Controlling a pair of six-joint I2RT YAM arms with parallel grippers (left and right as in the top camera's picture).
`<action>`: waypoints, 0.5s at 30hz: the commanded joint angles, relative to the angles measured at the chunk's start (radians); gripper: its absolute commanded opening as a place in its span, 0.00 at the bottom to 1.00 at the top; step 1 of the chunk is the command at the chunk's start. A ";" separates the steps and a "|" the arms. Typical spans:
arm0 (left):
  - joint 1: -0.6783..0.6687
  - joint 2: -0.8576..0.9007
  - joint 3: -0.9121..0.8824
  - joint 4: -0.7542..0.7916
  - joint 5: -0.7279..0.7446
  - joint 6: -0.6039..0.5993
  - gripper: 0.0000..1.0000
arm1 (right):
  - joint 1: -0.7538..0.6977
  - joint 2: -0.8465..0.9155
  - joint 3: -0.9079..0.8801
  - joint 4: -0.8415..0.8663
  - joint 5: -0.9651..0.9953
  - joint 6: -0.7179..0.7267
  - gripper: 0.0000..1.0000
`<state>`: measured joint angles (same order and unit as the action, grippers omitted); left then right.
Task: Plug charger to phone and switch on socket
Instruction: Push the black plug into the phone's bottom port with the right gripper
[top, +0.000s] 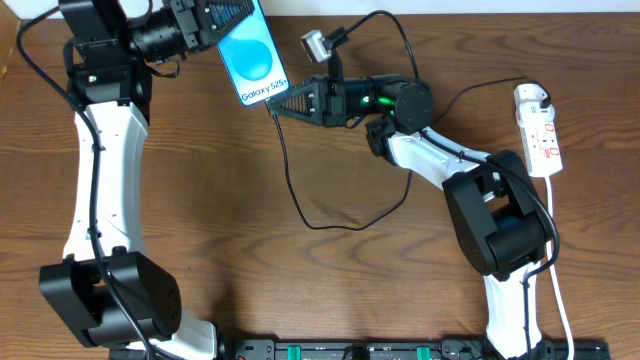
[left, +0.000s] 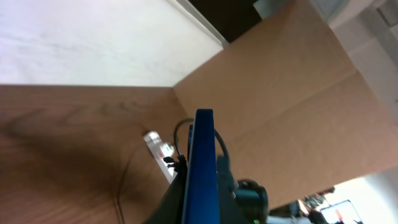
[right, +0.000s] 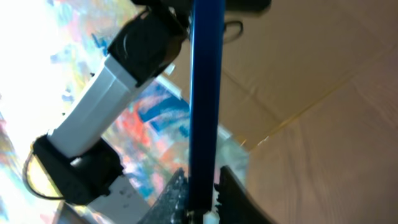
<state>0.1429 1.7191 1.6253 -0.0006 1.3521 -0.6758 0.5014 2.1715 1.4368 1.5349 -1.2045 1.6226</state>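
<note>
My left gripper (top: 212, 22) is shut on the phone (top: 252, 55) and holds it above the table at the top centre, blue screen up. In the left wrist view the phone (left: 202, 168) shows edge-on between my fingers. My right gripper (top: 278, 104) is shut on the charger plug at the phone's lower edge. In the right wrist view the phone (right: 205, 93) stands edge-on, its end between my right fingers (right: 202, 202), with the plug tip (right: 198, 218) against it. The black charger cable (top: 298, 205) loops over the table. The white socket (top: 541, 132) lies at the far right.
The socket's white cord (top: 560, 300) runs down the right side to the front edge. The right arm's base (top: 451, 349) stands beside it. The left arm (top: 100, 170) spans the left side. A brown cardboard wall (left: 298, 93) stands at the table's right side.
</note>
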 joint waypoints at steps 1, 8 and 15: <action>0.000 0.000 0.007 0.002 0.057 0.010 0.07 | -0.005 0.005 0.010 0.021 0.067 -0.008 0.45; 0.026 0.000 0.007 0.002 0.046 0.010 0.07 | -0.021 0.005 0.010 0.021 0.000 -0.008 0.93; 0.059 0.000 0.007 0.001 0.048 0.005 0.07 | -0.064 0.006 0.007 -0.004 -0.063 -0.020 0.93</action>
<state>0.1879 1.7191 1.6253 -0.0029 1.3674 -0.6758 0.4614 2.1715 1.4368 1.5311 -1.2316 1.6222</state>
